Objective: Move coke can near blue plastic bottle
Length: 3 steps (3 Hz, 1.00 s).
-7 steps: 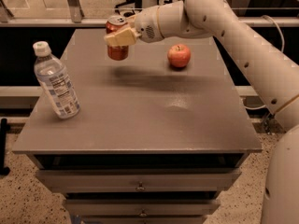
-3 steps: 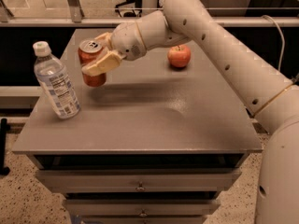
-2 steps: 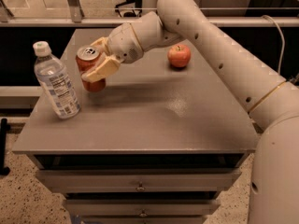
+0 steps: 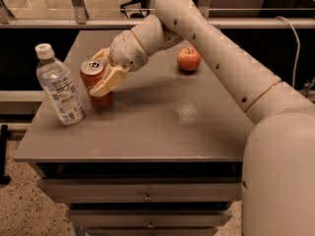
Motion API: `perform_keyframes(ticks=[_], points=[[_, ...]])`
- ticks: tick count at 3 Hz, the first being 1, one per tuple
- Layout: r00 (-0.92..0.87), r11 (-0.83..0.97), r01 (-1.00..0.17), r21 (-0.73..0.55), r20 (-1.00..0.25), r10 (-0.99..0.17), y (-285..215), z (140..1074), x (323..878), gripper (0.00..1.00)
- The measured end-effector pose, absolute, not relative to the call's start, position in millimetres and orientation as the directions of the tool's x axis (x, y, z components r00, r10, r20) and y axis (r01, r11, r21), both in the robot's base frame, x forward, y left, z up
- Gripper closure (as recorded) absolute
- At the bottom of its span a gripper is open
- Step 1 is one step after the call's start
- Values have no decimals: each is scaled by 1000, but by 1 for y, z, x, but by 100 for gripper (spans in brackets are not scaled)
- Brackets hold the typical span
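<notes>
Coke can [image 4: 93, 72] is upright low over the worktop [image 4: 162, 119], just beside the blue plastic bottle [image 4: 58, 88], gripper [image 4: 100, 75] opening around it; red apple [image 4: 188, 59] lies well apart.

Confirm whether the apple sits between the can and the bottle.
No, the apple lies well away from both, while the gripper releases the can beside the bottle.

The small red aluminium soda can [image 4: 91, 80], silver top and tab facing up, sits between the jaws, which are opening around its upper half. It is nearly upright, its base at the table [image 4: 162, 127]. The clear bluish plastic water bottle [image 4: 58, 90], white-capped and pale-labelled, stands upright just beside the jaws, close to the can but apart from it.
</notes>
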<state>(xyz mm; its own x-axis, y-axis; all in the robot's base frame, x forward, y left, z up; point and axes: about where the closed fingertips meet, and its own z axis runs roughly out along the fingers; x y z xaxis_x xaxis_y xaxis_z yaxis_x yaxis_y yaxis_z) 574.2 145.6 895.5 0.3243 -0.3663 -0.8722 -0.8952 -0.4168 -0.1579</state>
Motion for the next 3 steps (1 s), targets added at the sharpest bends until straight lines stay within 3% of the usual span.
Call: perform_keyframes(ticks=[3], points=[[349,-519,-846,-124,-864,-364,151,891,562,12]])
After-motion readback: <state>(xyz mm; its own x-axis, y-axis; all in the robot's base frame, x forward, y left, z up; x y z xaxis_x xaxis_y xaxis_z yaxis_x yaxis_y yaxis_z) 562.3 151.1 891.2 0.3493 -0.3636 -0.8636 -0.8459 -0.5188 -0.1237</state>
